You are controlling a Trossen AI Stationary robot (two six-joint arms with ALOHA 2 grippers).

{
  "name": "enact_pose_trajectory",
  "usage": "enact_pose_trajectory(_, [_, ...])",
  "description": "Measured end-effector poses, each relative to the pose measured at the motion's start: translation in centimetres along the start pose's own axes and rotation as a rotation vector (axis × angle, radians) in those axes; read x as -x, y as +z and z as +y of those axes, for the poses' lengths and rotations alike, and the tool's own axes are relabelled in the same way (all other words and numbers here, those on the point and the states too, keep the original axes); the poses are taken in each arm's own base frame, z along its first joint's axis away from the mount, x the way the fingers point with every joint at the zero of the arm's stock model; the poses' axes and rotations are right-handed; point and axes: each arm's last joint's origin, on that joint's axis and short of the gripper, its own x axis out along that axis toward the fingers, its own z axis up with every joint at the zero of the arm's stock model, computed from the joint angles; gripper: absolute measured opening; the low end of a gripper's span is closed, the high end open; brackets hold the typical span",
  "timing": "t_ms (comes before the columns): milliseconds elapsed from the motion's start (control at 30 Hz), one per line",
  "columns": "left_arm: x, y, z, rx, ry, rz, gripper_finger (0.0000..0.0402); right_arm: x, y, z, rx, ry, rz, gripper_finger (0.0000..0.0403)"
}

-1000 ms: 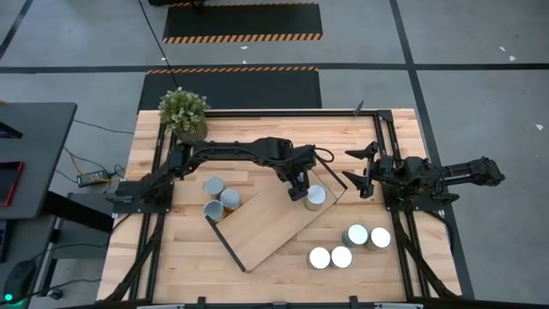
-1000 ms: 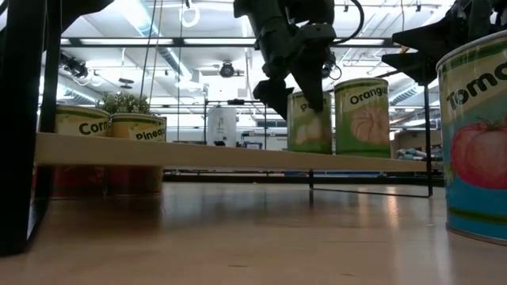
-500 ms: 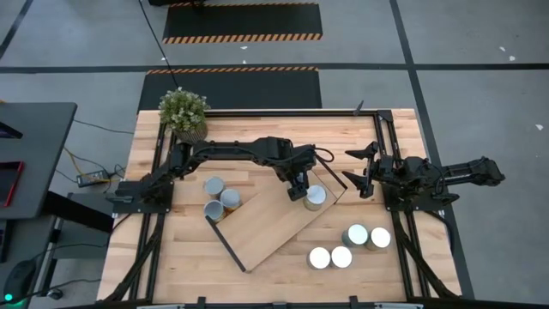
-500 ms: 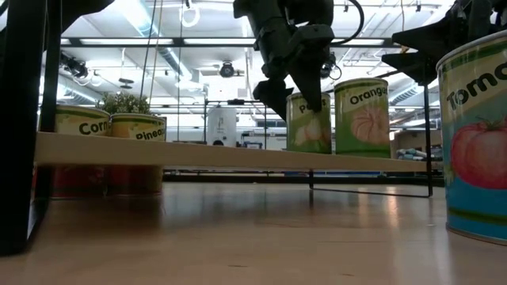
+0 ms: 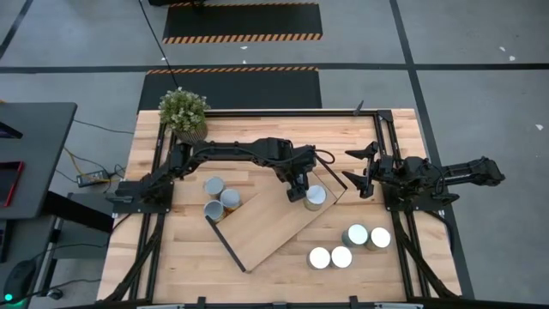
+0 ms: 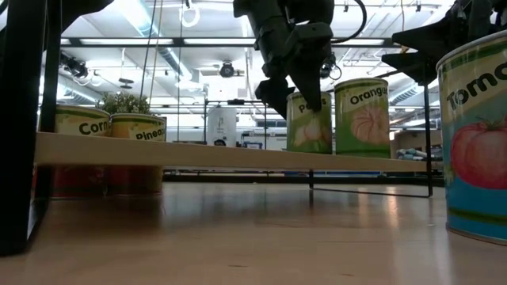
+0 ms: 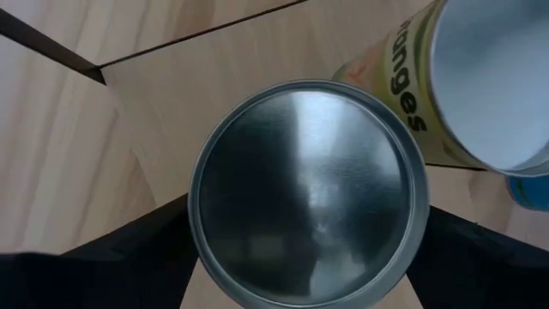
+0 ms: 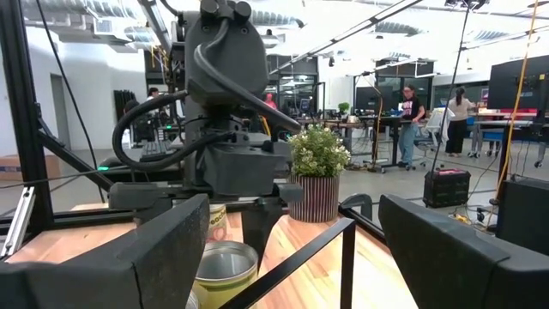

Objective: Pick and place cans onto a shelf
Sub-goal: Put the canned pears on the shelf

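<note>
1. The left gripper point(image 5: 297, 185) straddles a pears can point(image 6: 309, 123) on the shelf point(image 5: 273, 225), beside the oranges can point(image 6: 362, 116); fingers look eased apart, the can standing.
2. The placing step appears finished; next, lift clear without tipping it.
3. The right gripper point(image 5: 367, 174) waits open near the shelf's end.

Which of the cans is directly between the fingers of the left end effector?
The green-labelled tin can on the light-wood shelf, under the left end effector, beside the Orange can; other cans stand apart.
</note>
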Motion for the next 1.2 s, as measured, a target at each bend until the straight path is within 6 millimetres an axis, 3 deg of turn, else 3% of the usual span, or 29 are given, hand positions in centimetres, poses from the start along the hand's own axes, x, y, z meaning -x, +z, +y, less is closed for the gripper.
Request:
enact_pose_trajectory(667, [0.0,0.0,-0.6,-0.107,0.091,-0.037,0.0357,0.0,0.0,0.0,0.0,0.0,0.0,0.0347])
enact_pose_trajectory(867, [0.0,0.0,-0.6,-0.121,0.101,-0.034,0.0395,0.0,0.0,0.0,0.0,0.0,0.001,0.0347])
enact_pose_trajectory(1200, [1.1,0.3,-0.3,-0.139,0.119,-0.042,0.0397,0.0,0.0,0.0,0.0,0.0,0.0,0.0347])
